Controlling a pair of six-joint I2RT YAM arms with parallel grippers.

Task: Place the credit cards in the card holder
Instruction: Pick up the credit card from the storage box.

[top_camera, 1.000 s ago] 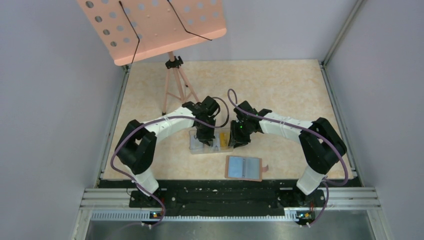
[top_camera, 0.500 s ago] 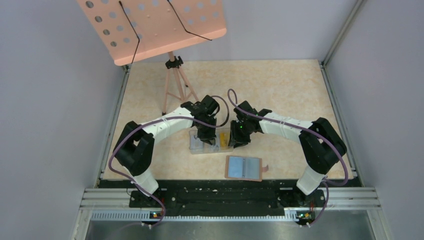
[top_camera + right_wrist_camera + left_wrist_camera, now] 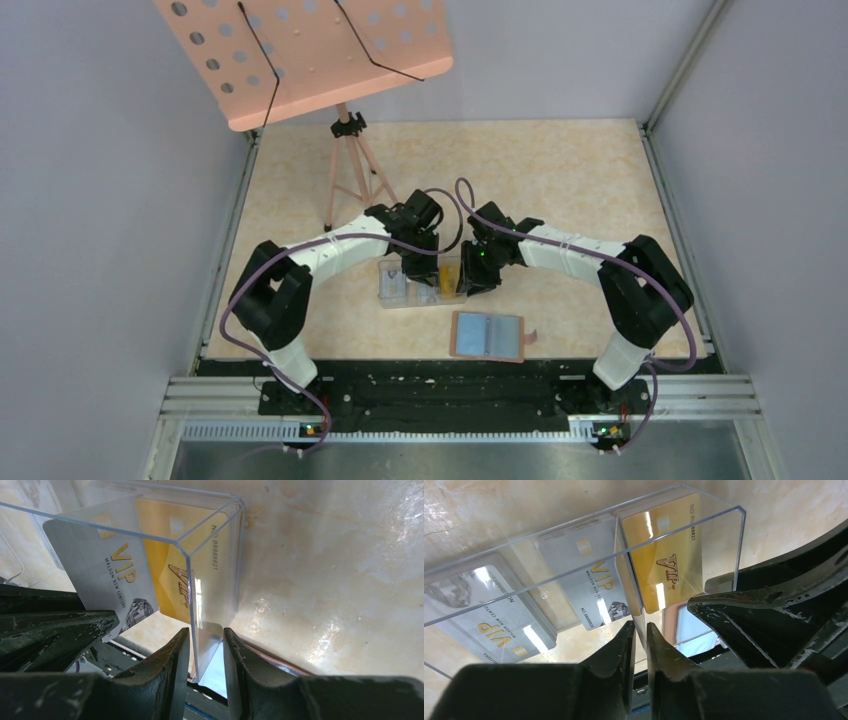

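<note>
Grip check: left gripper [image 3: 639, 630] is clamped on clear box [image 3: 719, 540] wall, right gripper [image 3: 206, 635] on its corner. Tilt slowly, both together, so your credit cards [image 3: 664, 565] slide out nr card holder [image 3: 487, 335].

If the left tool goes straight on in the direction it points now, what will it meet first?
The left tool straddles a wall of the clear box. Straight on, it would probably first meet the lower edges of the grey VIP card and the gold VIP card; depth is unclear.
</note>
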